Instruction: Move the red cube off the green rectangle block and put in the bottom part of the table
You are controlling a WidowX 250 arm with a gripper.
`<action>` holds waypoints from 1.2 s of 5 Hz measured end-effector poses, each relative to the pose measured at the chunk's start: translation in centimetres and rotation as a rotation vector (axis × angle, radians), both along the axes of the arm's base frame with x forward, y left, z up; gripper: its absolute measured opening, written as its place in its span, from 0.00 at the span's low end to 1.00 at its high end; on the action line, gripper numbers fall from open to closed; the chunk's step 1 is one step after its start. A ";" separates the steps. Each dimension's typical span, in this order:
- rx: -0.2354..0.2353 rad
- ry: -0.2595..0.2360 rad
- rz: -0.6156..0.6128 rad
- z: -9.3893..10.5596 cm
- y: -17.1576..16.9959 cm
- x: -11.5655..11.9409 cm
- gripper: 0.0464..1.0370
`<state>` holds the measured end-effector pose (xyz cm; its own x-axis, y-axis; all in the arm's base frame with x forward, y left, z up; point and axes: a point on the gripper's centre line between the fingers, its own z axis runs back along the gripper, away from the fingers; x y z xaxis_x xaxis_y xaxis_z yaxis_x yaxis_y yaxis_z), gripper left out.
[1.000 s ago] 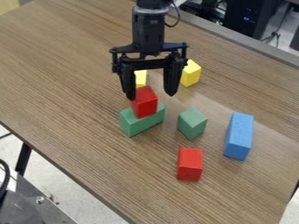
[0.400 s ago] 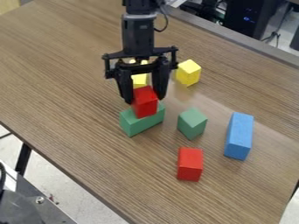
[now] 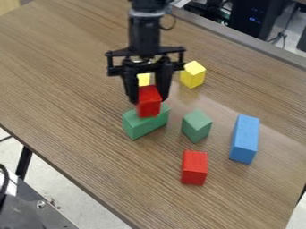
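Nearest on the wood-grain counter (image 3: 90, 134) lies a red block (image 3: 194, 167), toward the right of the middle. A little farther back and to its right is a blue rectangular block (image 3: 244, 139), its long side running away from the view. Left of the blue one, and apart from it, sits a green cube (image 3: 197, 126). Farther left is the green rectangle block (image 3: 145, 125), with the red cube (image 3: 149, 102) over its top; whether the two touch cannot be told. The black tool (image 3: 148, 100) hangs down over them, its two fingers closed against opposite sides of the red cube, gripping it. Beyond, a yellow block (image 3: 143, 79) shows partly between the fingers, and another yellow block (image 3: 193, 74) stands to the right of the tool. Past the counter's far edge is a black computer case (image 3: 257, 19) with small blue lights.
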<state>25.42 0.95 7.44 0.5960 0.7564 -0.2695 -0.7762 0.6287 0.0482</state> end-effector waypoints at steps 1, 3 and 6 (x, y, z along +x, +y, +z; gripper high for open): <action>0.047 -0.010 -0.161 1.2 -2.4 -0.5 0.52; -0.025 0.059 -0.444 0.4 -7.3 -4.8 0.52; -0.038 0.083 -0.386 0.2 -6.7 -8.1 0.52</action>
